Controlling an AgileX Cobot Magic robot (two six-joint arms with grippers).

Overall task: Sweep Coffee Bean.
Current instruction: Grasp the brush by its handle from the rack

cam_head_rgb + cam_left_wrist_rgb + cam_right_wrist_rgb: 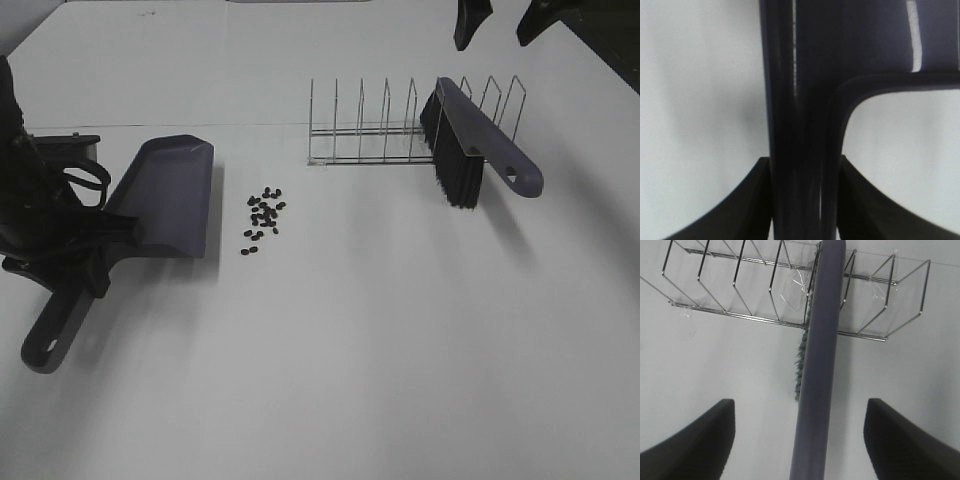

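Coffee beans (pixel 264 213) lie loose on the white tabletop (pixel 400 350), between dustpan (pixel 165 195) and brush (pixel 465 140).
At left we see the left claw (pixel 805 200) clenched on the smooth grey-purple plastic dustpan's handle, which points near-left. Just right of the pan, apart from it, the tiny dark oval beans form a loose cluster, its long axis running near-left to far-right. Further right, a thin wire rack (pixel 370 160) carries the black-bristled brush, handle pointing near-right. The right claw (pixel 800 440) hovers over that handle, released, jaws wide either side.

Tiny dark coffee beans (pixel 263 214); loose cluster just beside dustpan (pixel 170 195)
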